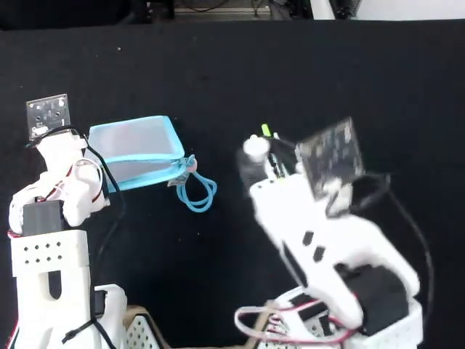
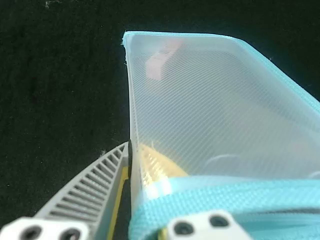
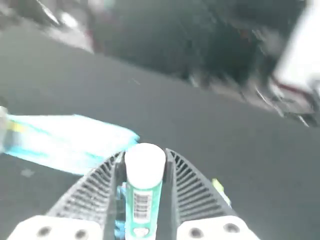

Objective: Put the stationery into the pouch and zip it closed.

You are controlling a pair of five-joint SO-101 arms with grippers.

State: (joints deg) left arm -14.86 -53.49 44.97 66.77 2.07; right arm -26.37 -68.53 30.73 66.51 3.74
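Status: early-to-mid, by judgement.
Pouch (image 1: 138, 151) edge held up above black surface (image 1: 312, 73), over by L arm, strap loop (image 1: 197, 190) trailing toward centre.
L fingers (image 2: 95, 192) closed on pouch edge, mesh wall pinched between them; prob. acting as anchor.
Faint pinkish shape (image 2: 159, 62) thru mesh. Cannot tell whether an item inside.
R fingers (image 3: 192, 187) clamped on glue stick (image 3: 144, 200), white cap at fingertip end. Well apart from pouch, on its loop side.
Small yellow-green bit (image 1: 267, 131) just beside R fingers; ID unclear.
Zip state not readable from any view.
Left to do: bring stick to pouch mouth, insert, release, then pull zip shut w/ pouch held.
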